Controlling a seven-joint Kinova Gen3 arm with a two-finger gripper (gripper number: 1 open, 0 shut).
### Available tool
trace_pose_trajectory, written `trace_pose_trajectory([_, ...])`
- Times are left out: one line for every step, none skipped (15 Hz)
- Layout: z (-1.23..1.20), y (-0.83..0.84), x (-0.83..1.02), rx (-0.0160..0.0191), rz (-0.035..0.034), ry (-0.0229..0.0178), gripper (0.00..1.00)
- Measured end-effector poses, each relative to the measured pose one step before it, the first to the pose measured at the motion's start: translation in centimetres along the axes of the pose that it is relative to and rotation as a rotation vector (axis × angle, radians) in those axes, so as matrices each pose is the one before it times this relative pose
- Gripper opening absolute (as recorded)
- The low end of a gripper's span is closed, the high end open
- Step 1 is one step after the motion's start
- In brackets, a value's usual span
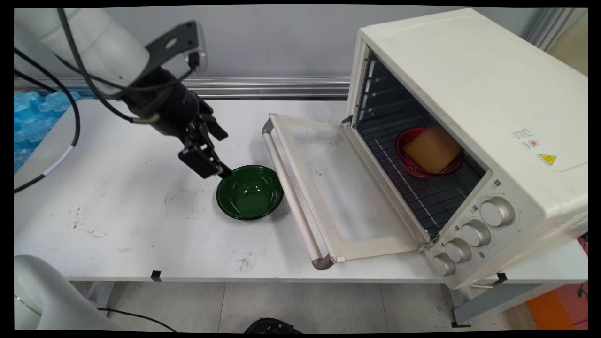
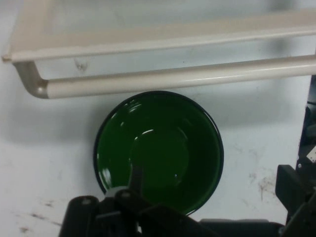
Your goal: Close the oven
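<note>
A dark green bowl (image 1: 250, 192) (image 2: 159, 150) stands empty on the white table (image 1: 117, 211), just left of the oven door's handle. My gripper (image 1: 224, 155) (image 2: 217, 195) hangs open at the bowl's left rim. One fingertip (image 1: 226, 172) (image 2: 136, 177) reaches over the rim into the bowl. The other finger (image 1: 218, 131) (image 2: 295, 190) stays outside the bowl, above the bare table. Nothing is held.
A cream toaster oven (image 1: 469, 117) stands at the right with its door (image 1: 338, 188) folded down flat toward the bowl. The door handle (image 1: 288, 188) (image 2: 173, 79) lies close beside the bowl. On the oven rack sits a red bowl (image 1: 413, 164) holding a tan block (image 1: 433, 148).
</note>
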Motion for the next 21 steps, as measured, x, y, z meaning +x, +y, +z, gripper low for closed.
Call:
trace_pose_trajectory([0.86, -0.018, -0.225, -0.00333, -0.01285, -0.00123, 1.0])
trace_pose_trajectory([0.745, -0.002, -0.159, -0.00255, -0.00876, -0.00093, 1.0])
trace_pose_trajectory([0.497, -0.004, -0.104, -0.00189, -0.00571, -0.00116, 1.0])
trace_pose_trajectory([0.733, 0.017, -0.13, -0.00307, -0.0071, -0.00048, 1.0])
trace_pose_trajectory([0.889, 0.027, -0.133, -0.00366, -0.00694, -0.00045, 1.0])
trace_pose_trajectory([0.892, 0.028, -0.054, -0.00319, -0.0042, 0.00083, 1.0])
trace_pose_trajectory([0.76, 0.008, 0.007, -0.00113, -0.00198, 0.00181, 1.0])
trace_pose_trajectory([0.881, -0.012, 0.039, -0.00034, -0.00156, 0.00269, 1.0])
trace_pose_trajectory([0.885, -0.018, 0.064, 0.00116, 0.00066, 0.00209, 1.0])
trace_pose_trajectory([0.733, -0.006, 0.088, 0.0012, 0.00139, 0.0027, 1.0])
trace_pose_trajectory([0.821, -0.008, 0.078, 0.00124, 0.00079, 0.00266, 1.0])
trace_pose_trajectory([0.801, 0.009, 0.098, 0.00039, 0.00225, 0.00238, 1.0])
trace_pose_trajectory([0.647, 0.021, 0.091, -0.00015, 0.00237, 0.00281, 1.0])
trace_pose_trajectory([0.718, 0.025, 0.087, -0.00045, 0.00298, 0.00236, 1.0])
trace_pose_trajectory([0.39, 0.022, 0.051, -0.00047, 0.00232, 0.00132, 1.0])
trace_pose_trajectory([0.55, 0.033, 0.085, -0.00063, 0.0038, 0.00244, 1.0])
trace_pose_trajectory([0.616, 0.039, 0.078, -0.00104, 0.00482, 0.00176, 1.0])
trace_pose_trajectory([0.406, 0.023, 0.049, -0.00058, 0.00426, 0.00133, 1.0])
trace_pose_trajectory([0.54, 0.032, 0.085, -0.00097, 0.00731, 0.00179, 1.0])
trace_pose_trajectory([0.431, -0.006, 0.07, 0.00038, 0.00658, 0.0015, 0.0])
trace_pose_trajectory([0.452, -0.025, 0.07, 0.00114, 0.0063, 0.00202, 0.0])
